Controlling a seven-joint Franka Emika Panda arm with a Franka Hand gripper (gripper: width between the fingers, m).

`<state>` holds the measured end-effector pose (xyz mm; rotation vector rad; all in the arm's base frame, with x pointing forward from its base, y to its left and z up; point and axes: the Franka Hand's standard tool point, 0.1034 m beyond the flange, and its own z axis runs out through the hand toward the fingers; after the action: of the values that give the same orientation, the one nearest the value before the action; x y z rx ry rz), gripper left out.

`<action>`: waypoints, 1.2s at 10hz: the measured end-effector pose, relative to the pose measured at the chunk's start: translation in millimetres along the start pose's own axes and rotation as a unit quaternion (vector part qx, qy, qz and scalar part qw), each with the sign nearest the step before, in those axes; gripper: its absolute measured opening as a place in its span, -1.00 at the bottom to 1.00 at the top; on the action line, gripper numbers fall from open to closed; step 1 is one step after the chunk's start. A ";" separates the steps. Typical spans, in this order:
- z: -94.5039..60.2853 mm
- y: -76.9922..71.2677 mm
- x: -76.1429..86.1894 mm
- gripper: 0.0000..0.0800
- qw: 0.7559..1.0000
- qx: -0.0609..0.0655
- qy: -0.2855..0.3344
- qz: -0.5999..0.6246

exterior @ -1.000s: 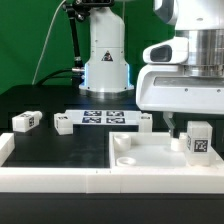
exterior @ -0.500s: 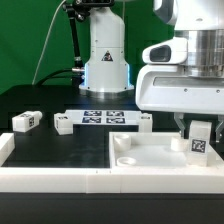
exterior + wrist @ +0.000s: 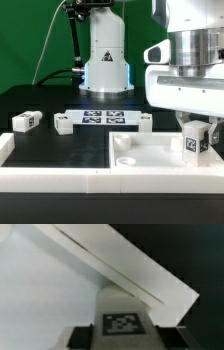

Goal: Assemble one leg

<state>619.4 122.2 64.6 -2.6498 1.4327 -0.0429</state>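
My gripper (image 3: 196, 128) is shut on a leg (image 3: 197, 139), a small white block with a black-and-white tag, and holds it upright over the right part of the large white square tray-like part (image 3: 150, 160). In the wrist view the leg (image 3: 122, 319) sits between my two dark fingers (image 3: 82, 335), tag facing the camera, with the white part's raised rim (image 3: 140, 274) running diagonally behind it. Three more legs lie on the black table: one (image 3: 25, 121) at the exterior view's left, one (image 3: 63, 124) beside the marker board, one (image 3: 145, 123) behind the tray-like part.
The marker board (image 3: 103, 118) lies flat at the back centre. The robot's white base (image 3: 105, 60) stands behind it. A white L-shaped wall (image 3: 40, 172) borders the table at the front and the exterior view's left.
My gripper has turned with the leg, and the leg now sits slightly tilted.
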 end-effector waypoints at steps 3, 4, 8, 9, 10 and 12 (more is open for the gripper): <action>1.2 -2.7 -4.6 -0.27 0.980 0.007 0.002 0.197; 1.4 -3.6 -4.5 -0.27 0.967 0.010 0.002 0.254; 0.8 -4.8 -0.3 -0.27 0.931 0.018 -0.012 0.366; 1.3 -5.1 -1.7 -0.25 0.932 0.017 -0.012 0.363; 1.3 -5.2 -1.8 -0.25 0.934 0.018 -0.012 0.357; 1.3 -5.0 -1.3 0.23 0.946 0.018 -0.012 0.325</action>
<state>623.0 126.1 64.1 -2.0103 2.1829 0.0271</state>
